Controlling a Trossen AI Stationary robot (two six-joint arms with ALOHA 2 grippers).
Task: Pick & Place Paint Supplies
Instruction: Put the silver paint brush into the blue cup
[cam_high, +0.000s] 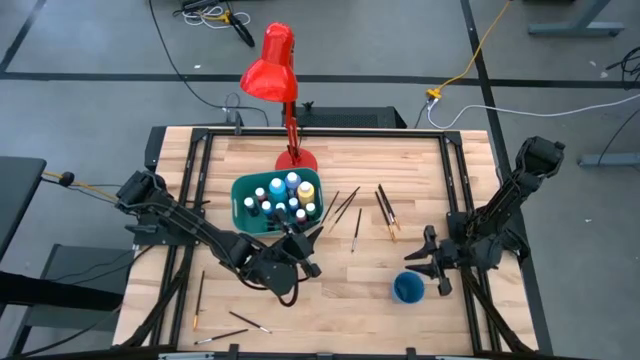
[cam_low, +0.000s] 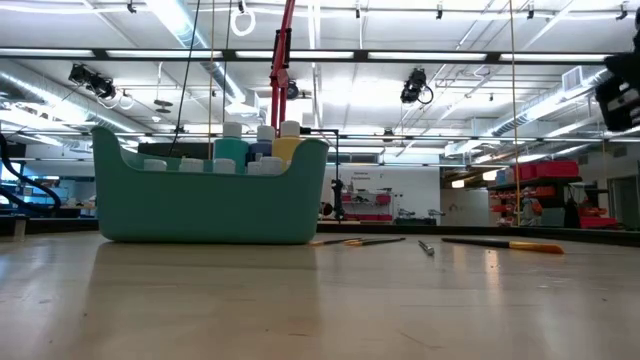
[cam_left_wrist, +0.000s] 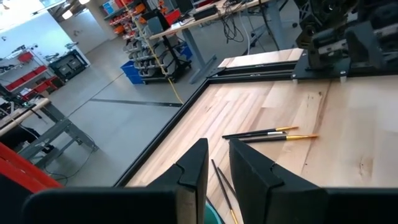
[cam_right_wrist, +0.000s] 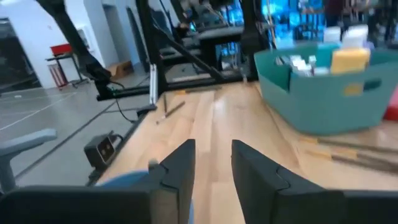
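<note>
just beside the blue cup, the right gripper hangs with its fingers a little apart and nothing visible between them in the right wrist view. the left gripper sits at the near rim of the teal bin, its fingers parted by a narrow gap, empty. the paint bottles stand packed upright inside the bin, just ahead of the left gripper. several paintbrushes lie loose on the wood between the two grippers, and a few more lie on the near side of the left arm near the table's front edge. the brushes look light, thin and stiff, likely to roll or pivot; a pinch across the handle near its middle seems safest. the bottles look smooth and rigid.
</note>
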